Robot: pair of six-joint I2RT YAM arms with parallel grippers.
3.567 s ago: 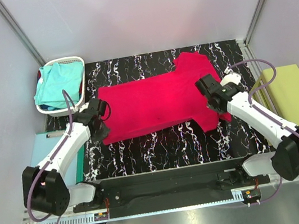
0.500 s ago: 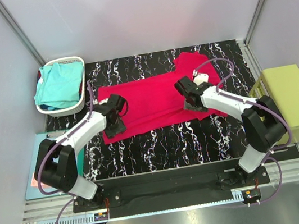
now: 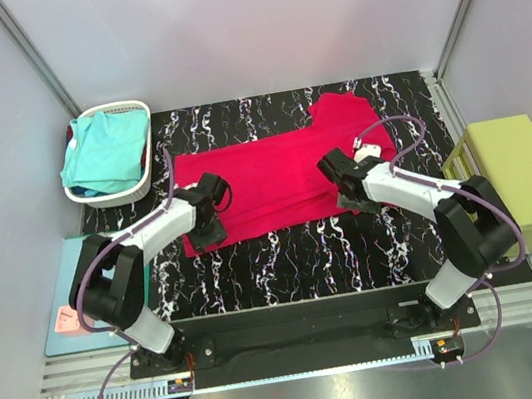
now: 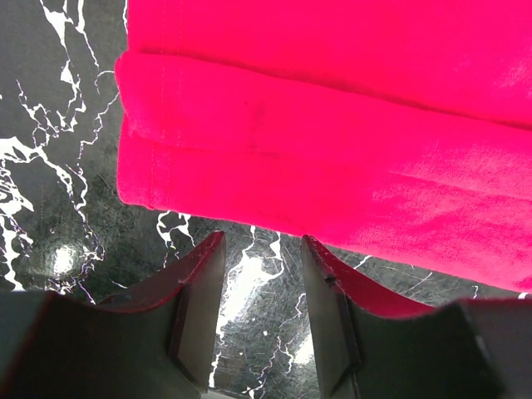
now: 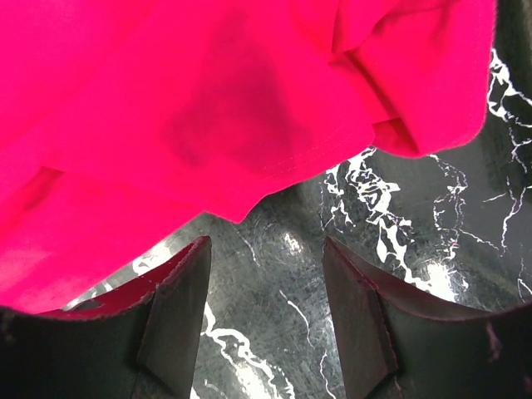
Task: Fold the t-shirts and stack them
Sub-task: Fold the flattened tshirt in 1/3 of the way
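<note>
The crimson-red t-shirt (image 3: pixel 272 173) lies as a long folded band across the black marbled table (image 3: pixel 285 257), one sleeve sticking out at the far right. My left gripper (image 3: pixel 203 238) stands open at the shirt's near left corner. In the left wrist view that gripper (image 4: pixel 262 241) has only bare table between its fingers, just short of the doubled red hem (image 4: pixel 249 166). My right gripper (image 3: pixel 353 203) is open at the near right edge. The right wrist view shows that gripper (image 5: pixel 266 245) empty over the table, with bunched red cloth (image 5: pixel 208 116) ahead. The turquoise t-shirt (image 3: pixel 104 149) lies crumpled in a basket.
The white basket (image 3: pixel 147 181) sits at the far left corner. A yellow-green block (image 3: pixel 521 179) lies off the table's right side. A light-blue mat (image 3: pixel 63 292) lies on the left beside the left arm. Enclosure walls close in the back and sides.
The shirt's band is about as wide as in the oldest frame. In the last half second the right gripper drew slightly toward the near edge, off the cloth; the left barely moved.
</note>
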